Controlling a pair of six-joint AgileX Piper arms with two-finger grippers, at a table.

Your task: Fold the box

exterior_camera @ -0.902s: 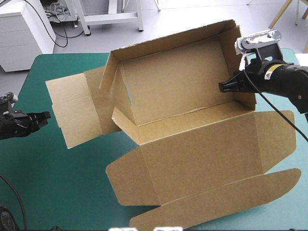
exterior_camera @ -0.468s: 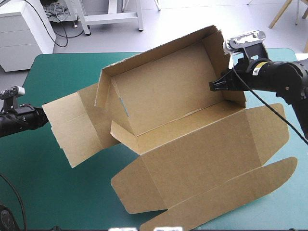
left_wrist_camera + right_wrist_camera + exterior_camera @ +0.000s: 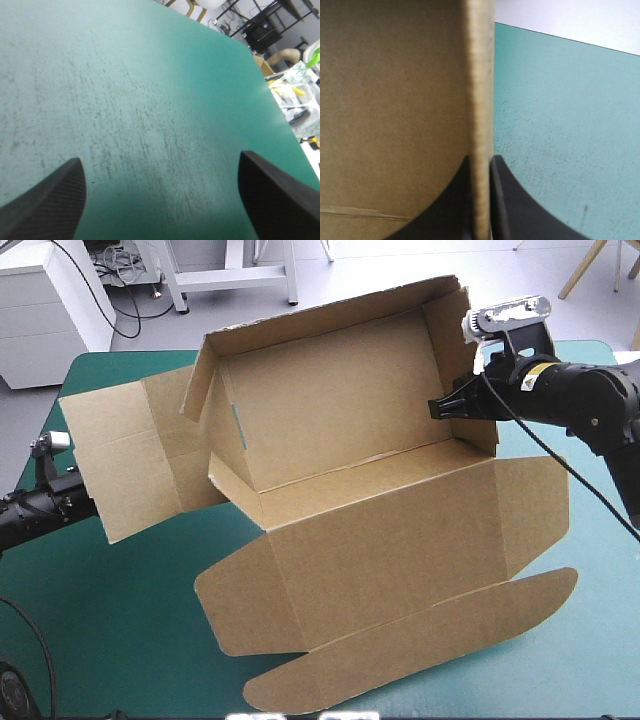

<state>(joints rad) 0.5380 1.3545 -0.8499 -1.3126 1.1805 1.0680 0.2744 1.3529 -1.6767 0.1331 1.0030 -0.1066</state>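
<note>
The box (image 3: pixel 380 540) is held up, tilted, above the middle and far part of the counter (image 3: pixel 120 630), its walls raised and its lid flat toward the near edge. Your right jaws pinch only its right end wall (image 3: pixel 452 350), while your left jaws stand spread and empty over bare counter, just beside the loose left flap (image 3: pixel 110 460). With one thin wall taking the pull, the board may crease or slip free, or the box may pivot and swing that flap into the left jaws. No print shows on the board, and the yellow sticker (image 3: pixel 545 381) on the right arm is too small to read.
</note>
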